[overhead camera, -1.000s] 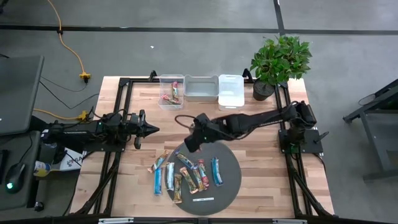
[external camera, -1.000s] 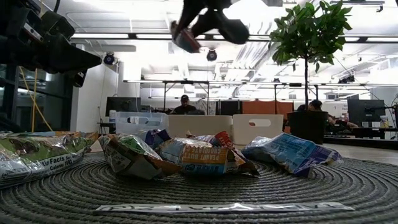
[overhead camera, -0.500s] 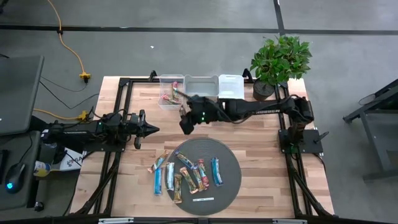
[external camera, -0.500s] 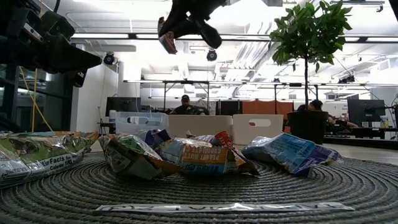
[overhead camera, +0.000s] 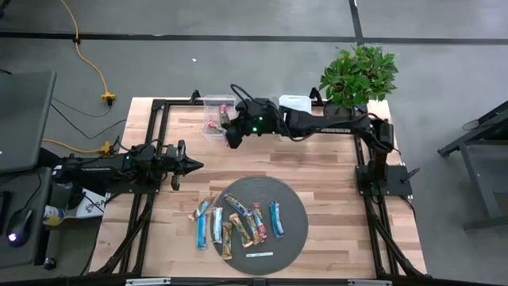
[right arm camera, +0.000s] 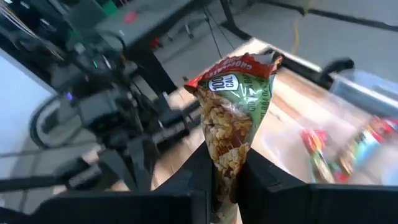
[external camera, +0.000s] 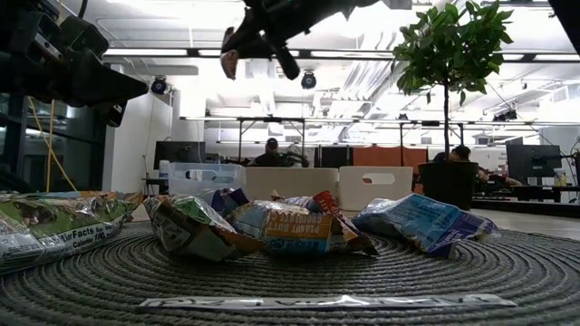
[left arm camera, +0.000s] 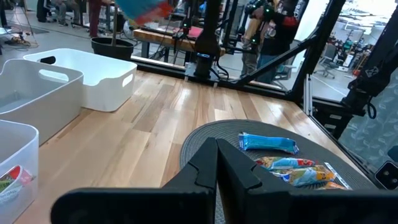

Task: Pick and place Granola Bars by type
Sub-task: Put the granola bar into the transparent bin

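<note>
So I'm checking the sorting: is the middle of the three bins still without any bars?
Yes: from above, the middle bin shows no bars, while the clear bin left of it holds a few.

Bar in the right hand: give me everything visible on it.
The held granola bar is a slim foil pack, green with a red-orange end band, a white calorie mark and a printed nut-cluster picture. It stands end-up, pinched low between the right hand's two dark fingers, nothing else touching it. From above, it hangs over the table by the leftmost clear bin, which already holds bars.

"100 CAL" on the green granola bar (right arm camera: 233, 118); "PEANUT BUTTER CHOCOLATE" on an orange bar (external camera: 296, 231).
</note>
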Available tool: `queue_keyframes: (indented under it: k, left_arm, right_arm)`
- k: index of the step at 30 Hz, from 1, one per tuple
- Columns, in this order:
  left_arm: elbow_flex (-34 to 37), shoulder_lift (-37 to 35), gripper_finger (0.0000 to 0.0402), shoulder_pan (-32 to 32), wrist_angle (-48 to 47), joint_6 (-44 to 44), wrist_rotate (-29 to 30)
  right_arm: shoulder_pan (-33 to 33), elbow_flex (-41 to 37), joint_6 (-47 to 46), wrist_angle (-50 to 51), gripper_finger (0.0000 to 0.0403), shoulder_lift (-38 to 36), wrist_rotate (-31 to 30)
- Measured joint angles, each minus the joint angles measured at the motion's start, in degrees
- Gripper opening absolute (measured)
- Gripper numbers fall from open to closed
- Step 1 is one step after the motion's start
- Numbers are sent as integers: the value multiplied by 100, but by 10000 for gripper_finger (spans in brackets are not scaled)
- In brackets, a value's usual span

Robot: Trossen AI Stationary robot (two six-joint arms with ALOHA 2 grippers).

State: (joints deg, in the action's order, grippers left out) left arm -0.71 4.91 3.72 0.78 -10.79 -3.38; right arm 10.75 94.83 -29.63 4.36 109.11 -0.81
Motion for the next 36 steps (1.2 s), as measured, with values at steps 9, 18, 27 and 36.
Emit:
queue_keyframes:
  k: [9,18,27,36]
  left_arm:
    - [0,0,0,-1,0,-1,0]
    - [1,0,0,0,0,0,0]
    - [0,0,0,-1,0,0,0]
    - [0,0,0,1,0,0,0]
  right_arm:
    - [357,0,-32,-752,36,482,407]
    - [757,252,-321,-940,36,1025,786]
    - [1021,1816,-770,-582,39,2230,1571]
    - [1207,2776,-810,484,35,2797,1460]
